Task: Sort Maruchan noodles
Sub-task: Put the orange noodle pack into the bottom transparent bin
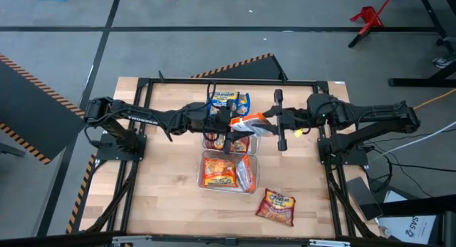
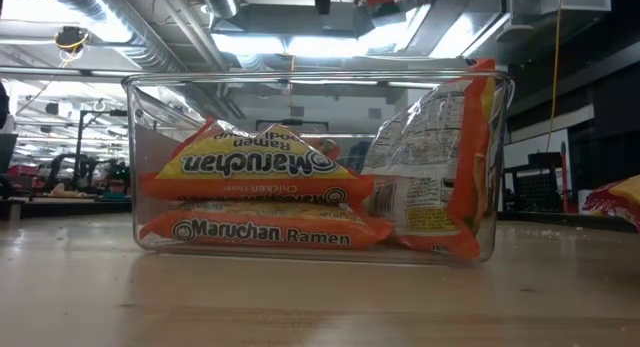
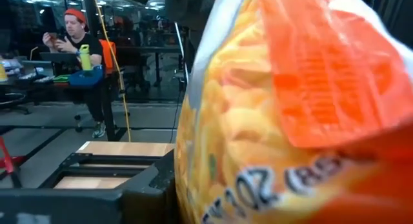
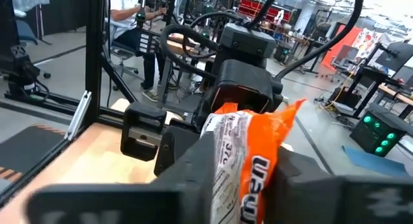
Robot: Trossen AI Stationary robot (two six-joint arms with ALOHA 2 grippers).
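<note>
An orange Maruchan noodle packet point(image 1: 249, 123) hangs in the air over the middle of the table, between my two grippers. My left gripper point(image 1: 229, 124) is at its left end and my right gripper point(image 1: 269, 119) at its right end; both point level. The packet fills the right half of the left wrist view point(image 3: 290, 121). In the right wrist view it point(image 4: 245, 153) stands between my right gripper's own fingers point(image 4: 248, 192), with the left gripper point(image 4: 242, 88) behind it. Blue-and-yellow packets point(image 1: 229, 100) lie at the far side. A red packet point(image 1: 276, 206) lies flat on the near right of the table. My left gripper is shut on the orange packet's left end point(image 1: 237, 124), coming level from the table's left. Only one of its fingers shows in its own wrist view, so the kind of hold is hidden. My right gripper has the packet's right end point(image 4: 242, 185) between its two fingers, level from the table's right. The packet stands on edge and is lifted clear.
A clear bin point(image 1: 201, 169) near the table's middle holds orange packets point(image 2: 250, 167), one of them upright against its right wall point(image 2: 440, 157). Another bin point(image 1: 214, 142) sits under the grippers. Black frame rails point(image 1: 214, 82) run around the table. People sit beyond the table point(image 3: 77, 43).
</note>
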